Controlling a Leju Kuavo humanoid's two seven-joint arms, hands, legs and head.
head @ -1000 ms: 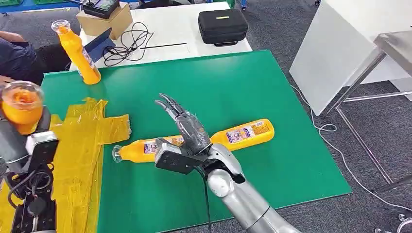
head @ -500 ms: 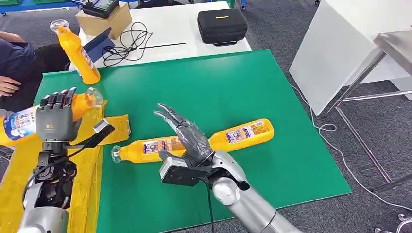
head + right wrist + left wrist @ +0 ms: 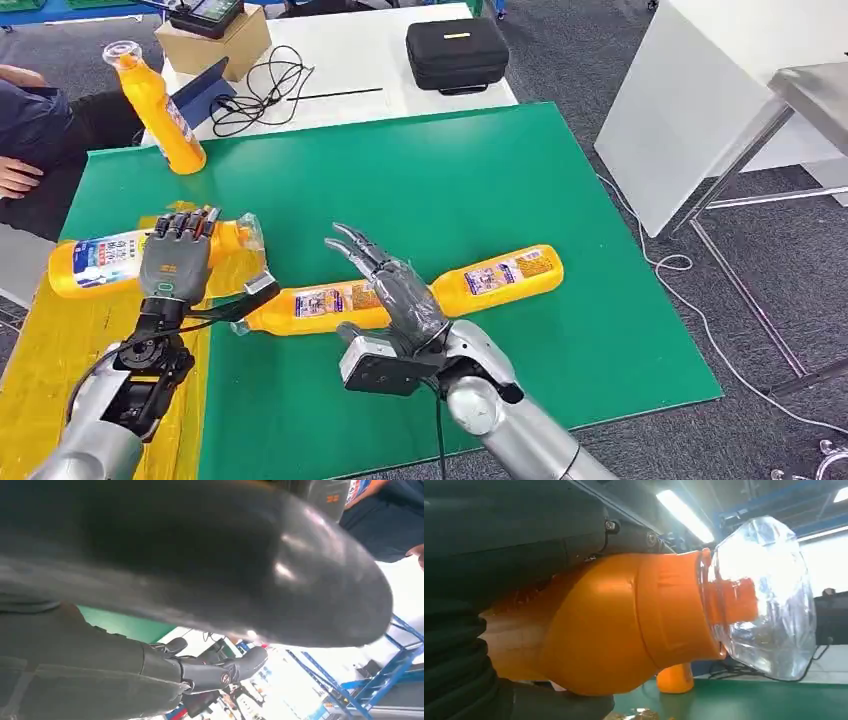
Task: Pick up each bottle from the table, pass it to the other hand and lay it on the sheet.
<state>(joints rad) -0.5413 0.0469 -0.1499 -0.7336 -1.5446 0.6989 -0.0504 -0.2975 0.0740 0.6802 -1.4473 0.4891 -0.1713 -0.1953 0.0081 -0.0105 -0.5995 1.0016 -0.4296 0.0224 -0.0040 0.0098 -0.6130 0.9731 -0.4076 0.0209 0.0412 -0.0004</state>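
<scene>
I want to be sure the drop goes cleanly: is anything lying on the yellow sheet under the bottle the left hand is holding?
Nothing visible does. The left hand holds the bottle on its side above the yellow sheet, and the part of the sheet showing beneath it is bare, only wrinkled. The robot's own left arm hides part of the sheet nearer the robot.

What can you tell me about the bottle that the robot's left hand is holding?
The held bottle is orange plastic with a white and blue label and a clear faceted cap over an orange neck. It lies roughly level, cap toward the table's middle, base toward the robot's left. The left hand grips it around the shoulder, above the yellow sheet by the green mat's edge. The pictures do not settle whether it touches the sheet.
</scene>
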